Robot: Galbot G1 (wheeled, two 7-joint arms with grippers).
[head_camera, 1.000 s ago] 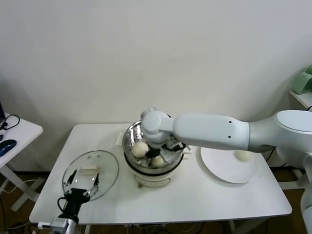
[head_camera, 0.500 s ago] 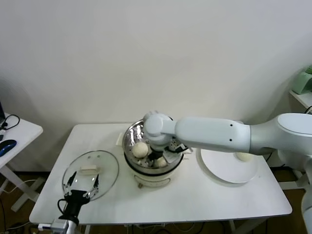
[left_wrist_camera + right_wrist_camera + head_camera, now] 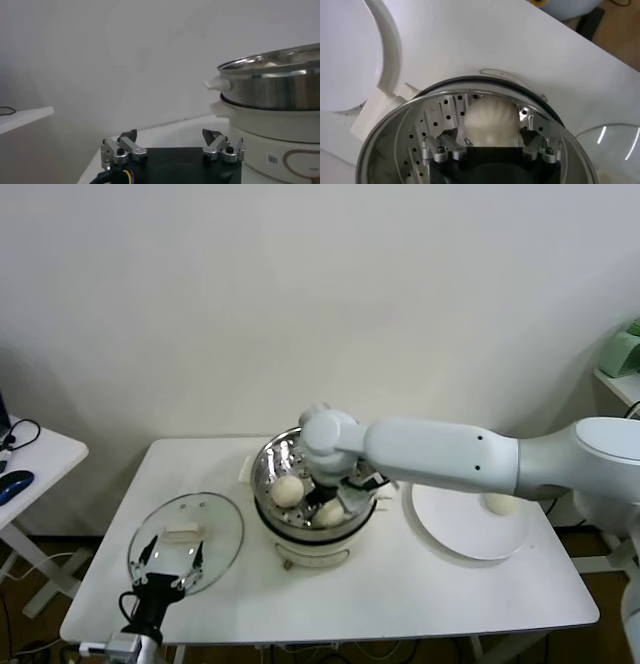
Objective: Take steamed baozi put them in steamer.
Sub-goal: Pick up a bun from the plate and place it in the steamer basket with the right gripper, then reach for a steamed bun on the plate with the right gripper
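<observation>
A: Where is the right gripper (image 3: 490, 150) placed, and in what state?

B: It is seen inside the round shiny stainless-steel steamer (image 3: 268, 471) with the perforated bottom, its jaws spread apart. A smooth, cream-white, pleated dough baozi (image 3: 490, 121) lies between the fingertips on the perforated floor; it appears released rather than gripped.

A: How are the other buns distributed?

B: In the head view two round cream-white baozi are visible in the steamer, one toward the robot's left (image 3: 287, 490) and one nearer the front (image 3: 329, 513). One more cream-white baozi (image 3: 499, 504) is left on the white round plate (image 3: 450, 534), on the robot's right side of the table (image 3: 400, 594).

A: So which relation is decisive for the coming move?

B: The remaining baozi lies to the right of the steamer, much nearer the right arm. Being round, it offers no long axis, so any approach angle would probably serve.

A: And the left gripper (image 3: 172, 147)?

B: It is parked above the table, open, near the flat round glass lid (image 3: 186, 541).
</observation>
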